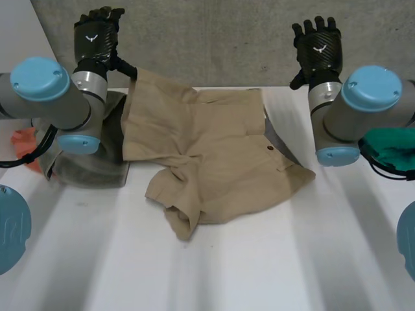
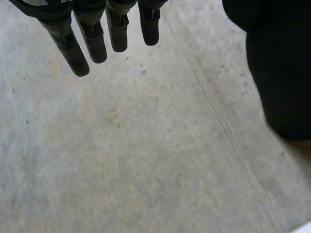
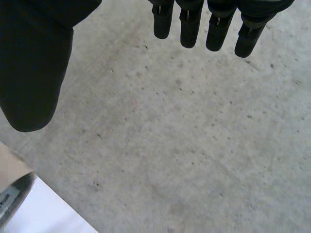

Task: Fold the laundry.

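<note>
left hand (image 1: 97, 35) raised past the table's far edge, fingers (image 2: 77, 48) straight, released. its thumb tip is just beside a lifted corner of the shorts (image 1: 214, 149); can't tell if they touch. right hand (image 1: 318, 45) raised over the concrete (image 1: 214, 39), fingers (image 3: 189, 29) straight, holding nothing. one tan shorts, crumpled, in the middle of the table (image 1: 227, 272), left part propped up by the left arm (image 1: 26, 107). one dark garment (image 1: 84, 172) mostly hidden under that arm. one grey piece (image 1: 280, 141) peeks from under the shorts. one orange cloth (image 1: 24, 139) and one green cloth (image 1: 392, 148), both cut off behind the arms.
</note>
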Robot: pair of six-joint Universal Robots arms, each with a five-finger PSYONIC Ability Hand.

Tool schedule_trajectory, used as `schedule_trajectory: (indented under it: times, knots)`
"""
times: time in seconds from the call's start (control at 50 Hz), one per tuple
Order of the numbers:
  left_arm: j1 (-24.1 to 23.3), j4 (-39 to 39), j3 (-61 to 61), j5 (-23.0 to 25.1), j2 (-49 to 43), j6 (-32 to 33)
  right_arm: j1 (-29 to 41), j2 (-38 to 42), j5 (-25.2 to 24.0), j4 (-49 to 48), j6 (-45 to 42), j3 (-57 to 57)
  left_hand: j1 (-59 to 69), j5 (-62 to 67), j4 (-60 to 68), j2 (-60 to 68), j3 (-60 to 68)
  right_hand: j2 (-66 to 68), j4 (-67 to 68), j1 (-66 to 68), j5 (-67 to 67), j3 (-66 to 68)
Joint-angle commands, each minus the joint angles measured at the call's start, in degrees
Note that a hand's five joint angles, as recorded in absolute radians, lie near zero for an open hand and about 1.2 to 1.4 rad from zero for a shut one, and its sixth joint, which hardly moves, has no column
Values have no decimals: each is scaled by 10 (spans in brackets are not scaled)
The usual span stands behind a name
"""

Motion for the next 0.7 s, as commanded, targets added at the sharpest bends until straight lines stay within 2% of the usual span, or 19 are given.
schedule_trajectory:
  times: [0.02,0.08,0.14,0.26,0.34,0.36,0.44,0.52,0.58,0.7]
  knots:
    - [-3,-97,-51,-48,74,3,-29,-65,-45,134,29,5,-7,-35,-17,-20,-21,-19,-18,-26,-27,-19]
    - [-15,-137,-132,-65,144,10,-44,-118,-106,209,12,42,-7,-35,-17,-20,-21,-19,-18,-26,-27,-19]
    - [-37,-176,-233,-57,222,27,-62,-170,-164,280,-30,95,-7,-35,-17,-20,-21,-19,-18,-26,-27,-19]
    - [-107,-246,-415,-16,342,68,-89,-242,-211,357,-133,213,104,76,95,92,90,-4,-3,-11,-12,-4]
    - [-172,-260,-530,-2,399,80,-110,-262,-234,379,-191,294,213,185,204,201,199,109,109,101,101,108]
    - [-200,-251,-563,-2,407,83,-117,-263,-245,379,-209,326,242,214,232,229,228,172,173,165,165,172]
    - [-266,-199,-613,-20,401,85,-131,-252,-281,350,-230,385,260,232,251,248,246,195,195,187,187,194]
    - [-302,-130,-625,-59,361,96,-145,-224,-312,285,-230,418,267,239,258,255,253,218,219,211,211,218]
    - [-304,-94,-612,-87,316,116,-148,-197,-323,239,-225,425,272,244,263,260,258,222,222,214,214,221]
    - [-295,-98,-576,-143,260,138,-145,-159,-331,189,-211,419,269,241,260,257,255,242,242,234,234,241]
